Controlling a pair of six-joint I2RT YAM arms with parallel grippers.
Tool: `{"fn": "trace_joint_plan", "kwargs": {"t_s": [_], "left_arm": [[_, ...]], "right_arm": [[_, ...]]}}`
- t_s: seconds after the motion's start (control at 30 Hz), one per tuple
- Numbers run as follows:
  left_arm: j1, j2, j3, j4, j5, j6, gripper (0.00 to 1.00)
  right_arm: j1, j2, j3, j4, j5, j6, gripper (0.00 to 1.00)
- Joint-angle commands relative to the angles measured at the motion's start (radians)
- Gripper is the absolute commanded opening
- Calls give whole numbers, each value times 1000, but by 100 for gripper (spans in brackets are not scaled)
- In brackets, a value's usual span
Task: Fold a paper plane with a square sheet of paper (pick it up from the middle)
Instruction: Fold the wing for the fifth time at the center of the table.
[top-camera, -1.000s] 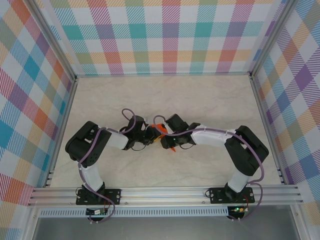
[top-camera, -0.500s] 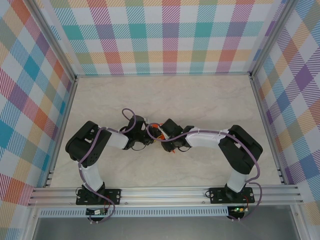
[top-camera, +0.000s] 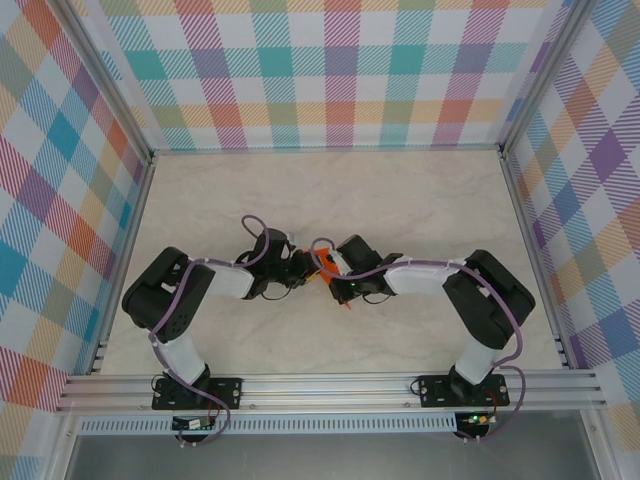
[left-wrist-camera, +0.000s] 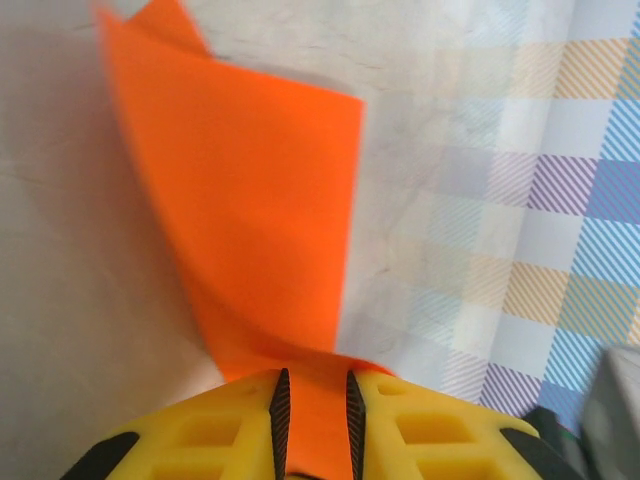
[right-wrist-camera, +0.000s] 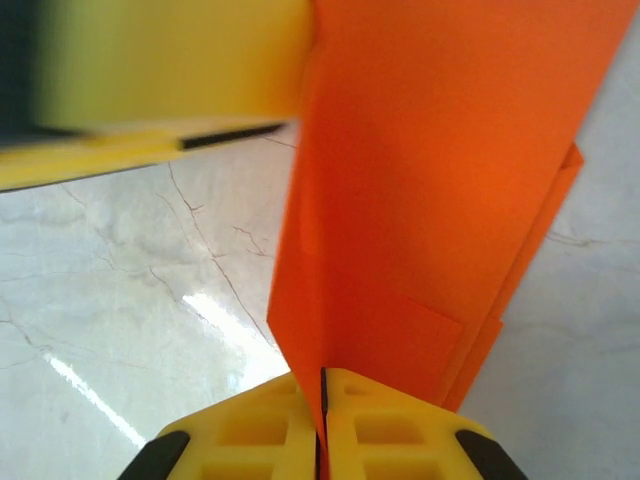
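**foldfan:** Top view first. The right gripper (top-camera: 332, 270) has crept in over the middle of the surface (top-camera: 420, 200). A second ago its jaws were gaping, and now they're pinched down. The left gripper (top-camera: 308, 268) has barely budged. The orange sheet (top-camera: 322, 263) sits between the two, just on the near side of the surface's middle.

**crease_guy:** So only the right arm has hold of it now. My guess is that lets it press a crease.

**foldfan:** On the left wrist cam, the jaws are a little apart, with a narrow strip of the sheet (left-wrist-camera: 260, 200) showing in the slim gap. The rest fans out above the surface and looks a bit blurry.

**crease_guy:** On the right wrist cam, the jaws are pressed tight together on the sheet's edge (right-wrist-camera: 430, 180). There are extra layers stepping out low down, so it looks folded at least once. The yellow blur up top is probably the left gripper's finger, really close.

**foldfan:** The plaid walls (top-camera: 340, 70) ring the surface, well apart from all this. The real obstacle is the two grippers crowding each other. With paper this thin, one wrong tug could tear it.
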Motion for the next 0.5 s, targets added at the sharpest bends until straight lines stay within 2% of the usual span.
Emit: {"fn": "trace_joint_plan", "kwargs": {"t_s": [0.0, 0.2, 0.47], "left_arm": [[-16, -62, -27, 2, -11, 30, 24], [-16, -74, -60, 62, 5, 20, 25], [-26, -37, -66, 146, 34, 1, 24]], "right_arm": [[-50, -25, -56, 105, -176, 81, 8], [-157, -23, -147, 283, -385, 197, 7], [-228, -10, -175, 376, -528, 271, 6]]}}
